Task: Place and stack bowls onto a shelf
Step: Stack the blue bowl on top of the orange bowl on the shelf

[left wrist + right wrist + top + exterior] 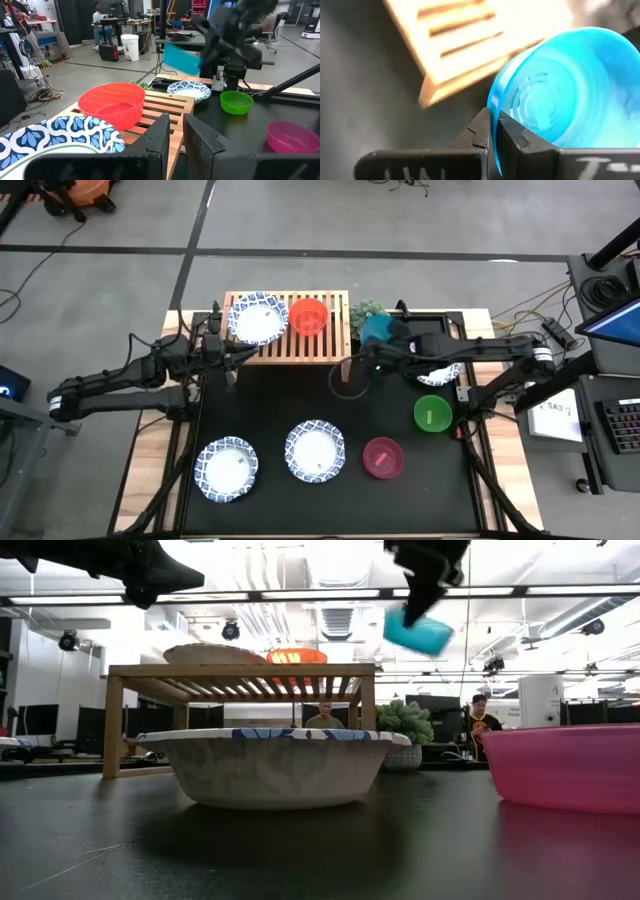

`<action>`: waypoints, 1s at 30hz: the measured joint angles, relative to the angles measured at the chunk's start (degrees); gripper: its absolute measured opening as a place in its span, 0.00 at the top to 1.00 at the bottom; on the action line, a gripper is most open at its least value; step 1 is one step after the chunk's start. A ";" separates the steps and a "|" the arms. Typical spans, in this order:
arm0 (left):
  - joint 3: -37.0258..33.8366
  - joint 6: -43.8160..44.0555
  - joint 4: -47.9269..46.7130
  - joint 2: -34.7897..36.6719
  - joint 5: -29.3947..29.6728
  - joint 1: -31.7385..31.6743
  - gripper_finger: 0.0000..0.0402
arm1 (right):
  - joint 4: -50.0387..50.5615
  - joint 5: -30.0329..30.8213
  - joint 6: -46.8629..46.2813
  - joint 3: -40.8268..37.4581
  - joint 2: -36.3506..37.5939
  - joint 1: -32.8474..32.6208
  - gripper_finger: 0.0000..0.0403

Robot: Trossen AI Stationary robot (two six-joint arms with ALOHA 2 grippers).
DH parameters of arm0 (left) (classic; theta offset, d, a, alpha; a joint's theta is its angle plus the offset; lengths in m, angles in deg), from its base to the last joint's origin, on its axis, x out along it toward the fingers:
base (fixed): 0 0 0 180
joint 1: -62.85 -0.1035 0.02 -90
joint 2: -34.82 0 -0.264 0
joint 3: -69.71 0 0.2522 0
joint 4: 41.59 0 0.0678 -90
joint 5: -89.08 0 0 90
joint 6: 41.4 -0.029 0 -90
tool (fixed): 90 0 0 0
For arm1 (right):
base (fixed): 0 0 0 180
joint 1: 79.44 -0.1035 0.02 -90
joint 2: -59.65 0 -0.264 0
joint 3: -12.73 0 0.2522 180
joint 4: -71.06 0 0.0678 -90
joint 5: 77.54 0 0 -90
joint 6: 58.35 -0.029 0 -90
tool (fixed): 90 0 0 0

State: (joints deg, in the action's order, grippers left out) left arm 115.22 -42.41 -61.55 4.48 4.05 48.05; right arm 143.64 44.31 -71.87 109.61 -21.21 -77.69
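Blue plastic bowl [560, 95] pinched by its rim in the right gripper [492, 132], above the slatted light-wood shelf's [290, 345] end; next, lower it into the red plastic bowl [309, 315]. Left gripper [172, 135], nearly closed and empty, waits at the shelf.

I have the right arm reaching in across the table, its wrist raised off the surface just past the right end of the wooden shelf [288, 327]. Its right gripper [494, 131] is pinched tight on the rim of the blue bowl [378, 330], which hangs tilted in the air beside that end of the shelf. My left arm is stretched out low along the left side, with the left gripper [172, 131] at the front left edge of the shelf, fingers [156, 137] drawn close together with only a narrow gap and nothing between them.
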 joint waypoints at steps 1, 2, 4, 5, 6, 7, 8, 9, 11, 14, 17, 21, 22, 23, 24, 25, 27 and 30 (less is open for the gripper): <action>0.00 0.00 0.00 0.02 -0.02 0.00 0.91 | -2.04 1.19 1.88 0.39 0.42 0.01 0.98; -0.02 0.00 0.00 0.02 -0.02 0.00 0.91 | -4.81 1.84 4.02 0.67 0.83 0.21 0.98; -0.01 0.00 -0.01 0.07 -0.01 0.00 0.91 | -11.95 1.62 9.56 0.72 1.31 0.69 0.98; 0.00 0.00 0.00 0.09 -0.02 -0.01 0.91 | -16.11 1.10 12.47 0.68 1.35 0.91 0.98; -0.01 0.00 0.00 0.10 -0.02 -0.01 0.91 | -20.60 0.25 15.37 0.53 1.34 1.14 0.98; -0.02 0.00 0.00 0.11 -0.02 -0.02 0.91 | -24.63 -0.99 18.39 0.42 1.05 1.43 0.98; 0.00 0.00 0.00 0.11 -0.02 -0.02 0.91 | -28.53 -2.51 21.18 0.41 0.60 1.76 0.98; 0.00 0.00 0.00 0.11 -0.01 0.00 0.91 | -32.57 -4.39 23.61 0.39 0.03 2.20 0.98; 0.00 0.00 0.00 0.20 -0.01 -0.02 0.91 | -39.92 -8.69 28.00 0.39 -1.65 3.17 0.98; 0.00 0.00 -0.04 0.35 -0.02 0.00 0.91 | -49.68 -14.59 31.56 0.35 -4.69 4.82 0.98; 0.00 0.00 -0.57 0.43 -0.01 -0.02 0.91 | -55.25 -16.79 33.76 0.74 -8.16 6.41 0.98; 0.02 0.02 -1.34 0.94 -0.02 -0.02 0.91 | -53.44 -16.82 33.36 3.39 -12.45 8.62 0.98; 0.02 0.00 -1.46 1.11 0.00 -0.02 0.91 | -52.82 -16.80 32.82 4.07 -13.26 9.05 0.98; 0.02 0.02 -1.47 1.29 -0.01 -0.02 0.91 | -52.68 -16.73 32.57 4.51 -13.92 9.48 0.98; 0.02 0.02 -1.63 1.45 -0.02 0.00 0.91 | -52.39 -16.65 32.59 4.89 -14.51 9.86 0.98; 0.02 0.02 -1.75 1.64 -0.01 -0.02 0.91 | -52.20 -16.65 32.59 5.12 -15.02 10.15 0.98; 0.02 0.02 -1.81 2.00 -0.02 -0.02 0.91 | -51.81 -16.70 32.59 5.50 -16.06 10.68 0.98; 0.02 0.02 -2.36 2.44 -0.02 -0.02 0.91 | -51.70 -16.79 32.49 5.73 -16.99 11.45 0.96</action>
State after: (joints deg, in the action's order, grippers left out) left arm 115.24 -42.39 -63.91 6.92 4.03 48.02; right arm 91.95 27.52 -39.38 115.33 -38.20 -66.25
